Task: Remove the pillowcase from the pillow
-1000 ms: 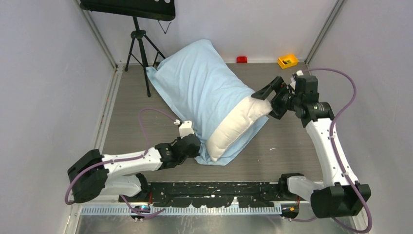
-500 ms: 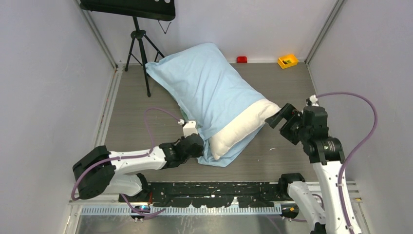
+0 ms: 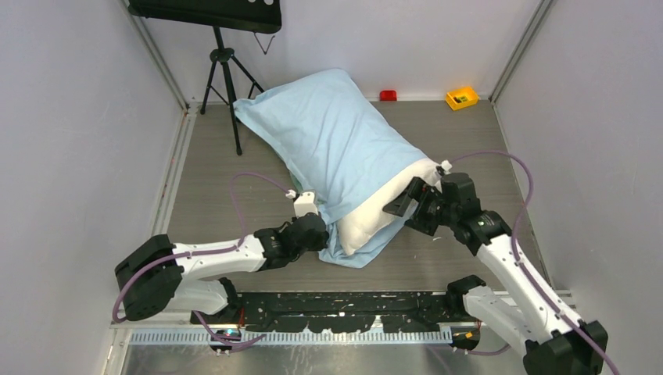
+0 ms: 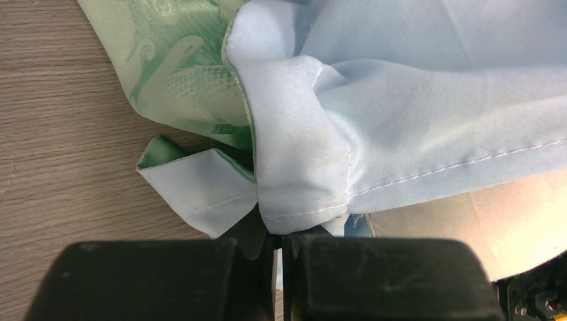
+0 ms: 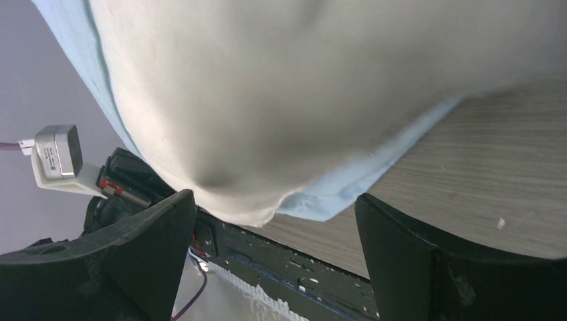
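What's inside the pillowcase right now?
The pillow: its white near end sticks out of the pillowcase. The rest is covered by blue fabric, so how far it reaches inside cannot be seen.

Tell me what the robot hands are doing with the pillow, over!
Left gripper shut on pillowcase hem. Right gripper open around bare end of pillow. Pillow partly out. Tripod leg near pillowcase's far corner.
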Controlling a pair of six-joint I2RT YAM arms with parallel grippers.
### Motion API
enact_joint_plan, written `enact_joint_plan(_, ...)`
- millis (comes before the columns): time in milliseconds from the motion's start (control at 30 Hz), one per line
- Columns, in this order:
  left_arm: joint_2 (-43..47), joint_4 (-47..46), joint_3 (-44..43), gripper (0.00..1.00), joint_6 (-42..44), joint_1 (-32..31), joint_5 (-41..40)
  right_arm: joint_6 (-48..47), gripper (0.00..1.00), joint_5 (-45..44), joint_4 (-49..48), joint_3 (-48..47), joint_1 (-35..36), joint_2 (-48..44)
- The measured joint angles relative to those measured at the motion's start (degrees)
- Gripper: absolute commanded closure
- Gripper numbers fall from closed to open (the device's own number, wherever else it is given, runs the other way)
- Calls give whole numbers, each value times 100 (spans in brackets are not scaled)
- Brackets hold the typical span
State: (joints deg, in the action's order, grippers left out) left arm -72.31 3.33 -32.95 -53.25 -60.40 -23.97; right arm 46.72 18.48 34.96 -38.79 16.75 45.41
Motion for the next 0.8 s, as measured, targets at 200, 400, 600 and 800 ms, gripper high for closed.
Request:
enact_joint_plan(200,2,-4,-2,100,20,0,0,264,7,-546,-1117,72,697,855)
enact_joint_plan(400,2,39,-17,100,92,0,-7,308,54,-1180,-1576,76,870,1484)
enact_joint_plan(600,22,157,-136,100,149,0,-76,319,100,-1287,-1545,-170,872,1716)
enact_joint_plan(800,7,793,-535,98,-13,61,-481,142,100,-1047,-564,-1095,881,1709)
